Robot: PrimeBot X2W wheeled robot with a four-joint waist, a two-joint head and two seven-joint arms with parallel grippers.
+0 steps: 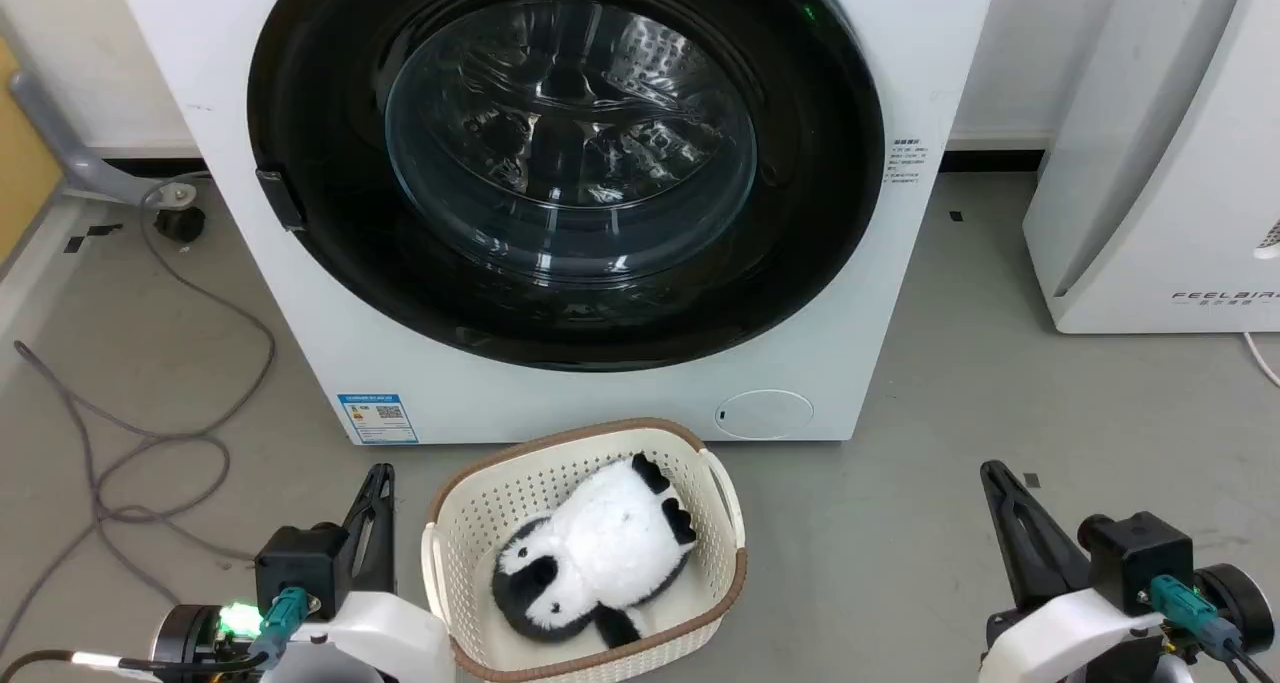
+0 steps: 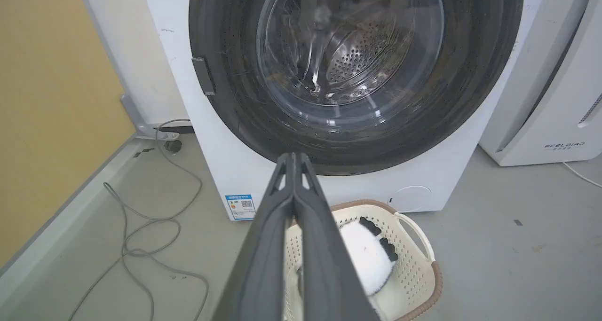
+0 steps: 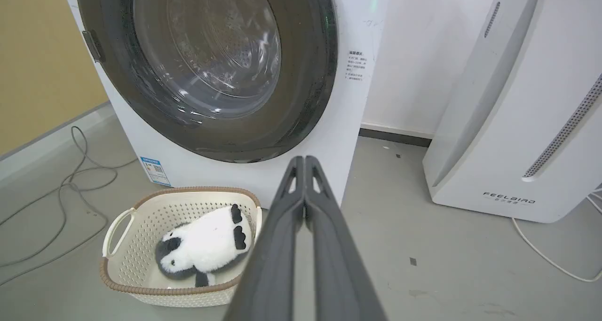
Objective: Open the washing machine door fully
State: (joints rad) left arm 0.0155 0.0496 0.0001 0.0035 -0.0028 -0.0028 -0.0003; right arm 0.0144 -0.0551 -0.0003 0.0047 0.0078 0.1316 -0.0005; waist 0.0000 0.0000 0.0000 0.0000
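Both jaws are pressed together: our left gripper [image 2: 294, 157] and right gripper [image 3: 304, 160] hold nothing, either side of a basket [image 1: 470, 513] with a plush panda [image 1: 600, 553]. Beyond it, the washing machine door [image 1: 820, 213] sits shut, flush against the washing machine [image 1: 600, 403].

The head view looks down at the washing machine door [image 1: 565, 163]; both wrist views face it from lower and nearer, sharing the basket [image 1: 480, 513].

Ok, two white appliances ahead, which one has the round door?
The washing machine, directly behind the basket: its front carries the glossy black round door with a clear glass centre. The white appliance to its right, lettered FEELBIRD, has none.
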